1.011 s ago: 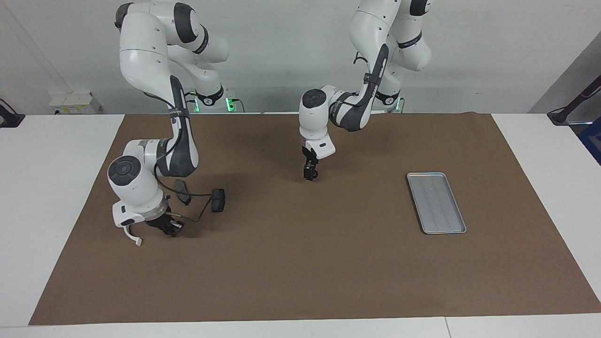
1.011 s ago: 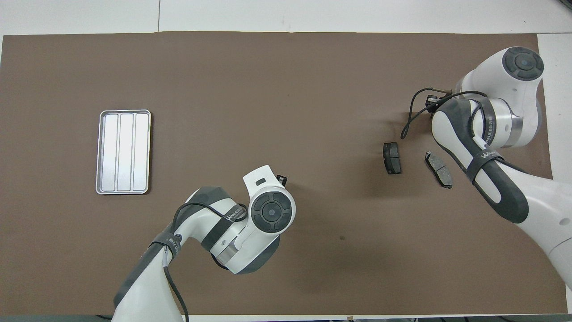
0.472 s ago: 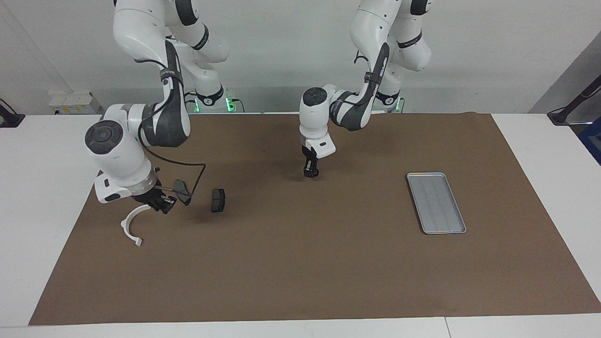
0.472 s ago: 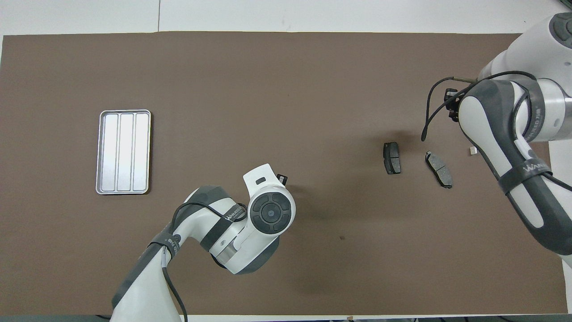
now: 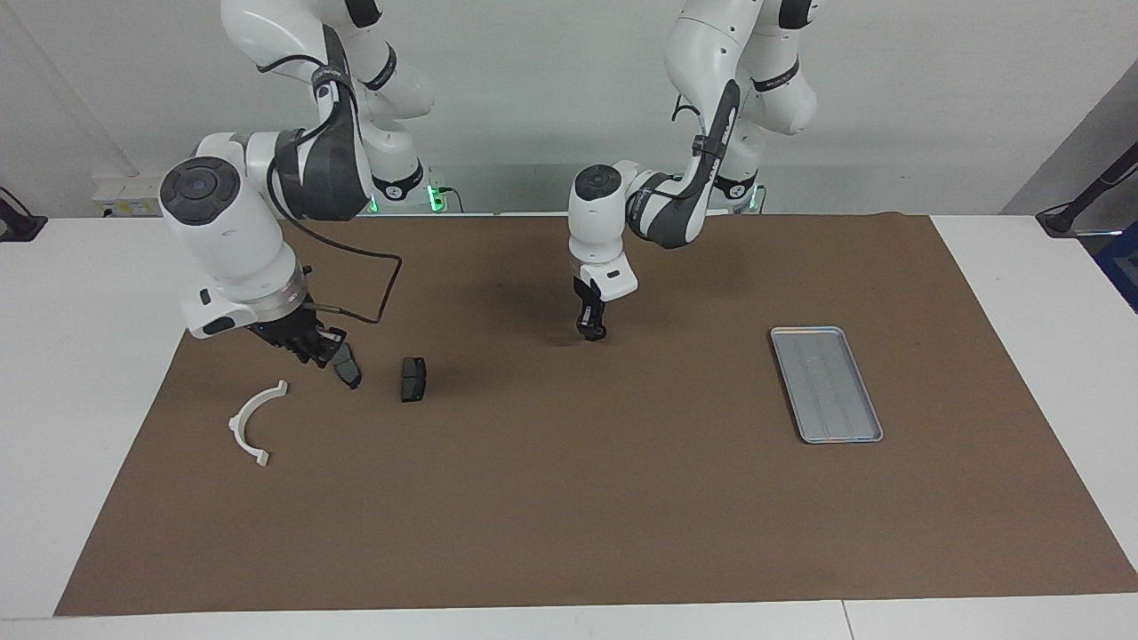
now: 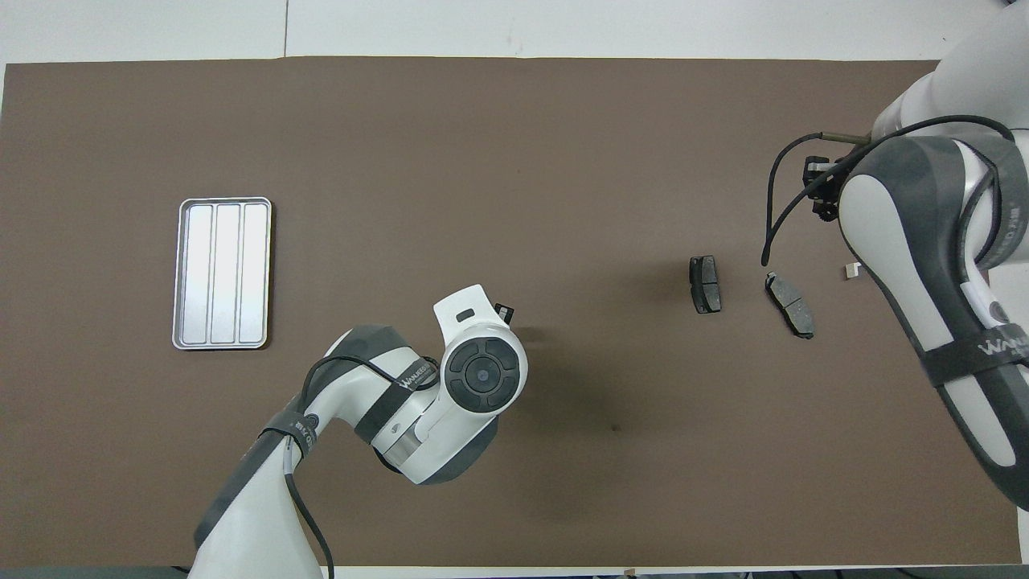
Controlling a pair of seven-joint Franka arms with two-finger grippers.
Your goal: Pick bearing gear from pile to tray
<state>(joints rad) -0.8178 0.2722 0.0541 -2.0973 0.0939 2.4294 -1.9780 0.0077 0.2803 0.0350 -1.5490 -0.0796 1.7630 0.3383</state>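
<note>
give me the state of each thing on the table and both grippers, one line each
tray: flat on the mat, nothing in it
white curved arc: lying loose on the mat, untouched
brake pad: flat on the mat, apart from the other pad
second brake pad: on the mat, well below the right gripper's tips
right gripper: raised high over the mat
left gripper: hanging low over mid-mat, closing

I see the brown mat (image 5: 569, 498) lying bare between the tray (image 5: 826, 383) and the nearer brake pad (image 5: 412, 379); the only thing over that open stretch is the left gripper (image 5: 590, 331), hanging low above the mat's middle. At the right arm's end, passage is crowded: two pads, the other brake pad (image 5: 346, 365) under the raised right gripper (image 5: 307, 342), and the white arc (image 5: 252, 420) beside them.
</note>
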